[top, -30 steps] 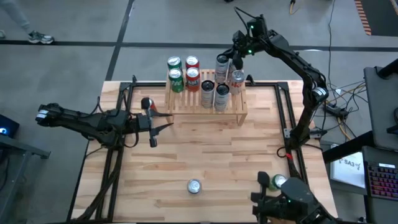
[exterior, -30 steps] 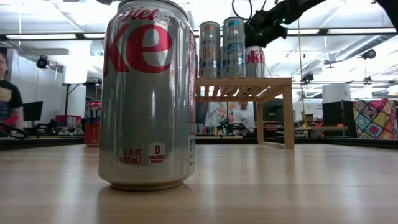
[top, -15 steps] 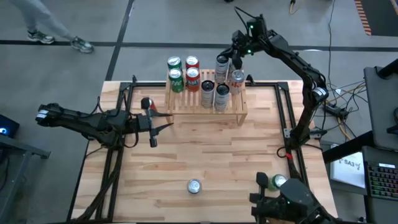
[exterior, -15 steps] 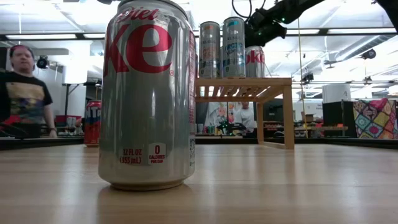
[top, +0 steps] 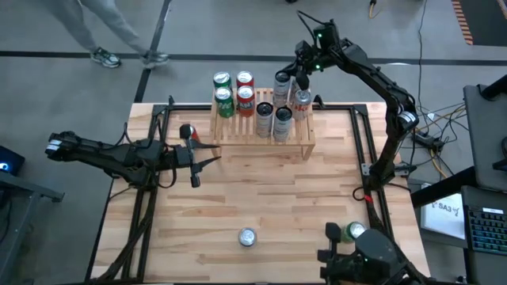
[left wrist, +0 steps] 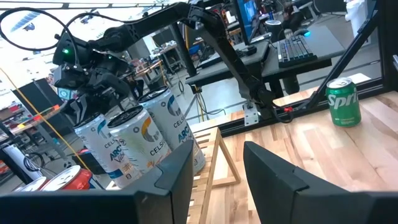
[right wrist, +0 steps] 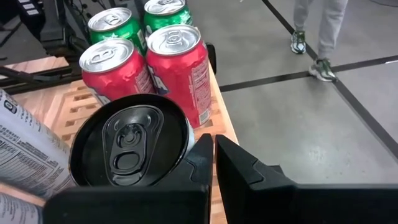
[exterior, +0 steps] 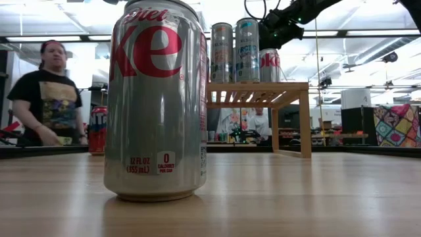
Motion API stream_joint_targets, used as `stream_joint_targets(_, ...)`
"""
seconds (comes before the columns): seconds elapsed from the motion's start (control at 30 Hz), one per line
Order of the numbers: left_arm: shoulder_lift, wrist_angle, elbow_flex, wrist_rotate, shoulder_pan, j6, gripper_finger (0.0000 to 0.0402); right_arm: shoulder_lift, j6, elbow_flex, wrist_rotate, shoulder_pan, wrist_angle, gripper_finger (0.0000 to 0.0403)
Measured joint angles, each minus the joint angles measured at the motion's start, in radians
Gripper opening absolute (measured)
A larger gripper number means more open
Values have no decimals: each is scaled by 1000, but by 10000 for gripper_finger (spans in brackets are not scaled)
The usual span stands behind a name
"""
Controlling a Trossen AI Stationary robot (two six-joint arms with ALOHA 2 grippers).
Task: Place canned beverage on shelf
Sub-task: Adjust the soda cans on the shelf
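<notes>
While the right pincer (top: 299,70) hung clenched and empty above the shelf (top: 263,131) beside the cans (top: 282,111), the left pincer (top: 196,163) hovered part-open over the table (top: 301,206); one can (top: 248,237) stood well apart.

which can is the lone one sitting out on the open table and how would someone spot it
Start at the light-wood slatted shelf at the table's far edge, crowded with cans, then come straight across the bare planks toward the near edge. There a single silver Diet Coke can stands upright, nothing touching it. Unlike the green Sprite can near the table's right corner, it is silver with red lettering.
</notes>
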Motion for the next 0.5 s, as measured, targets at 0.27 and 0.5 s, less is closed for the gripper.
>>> stream_joint_targets(0.27,0,1,0,0,0,-3,125,-1,10,0,30,6,5,9)
stream_joint_targets(0.5,0,1,0,0,0,-8,125,-37,91,0,97,8,78,9)
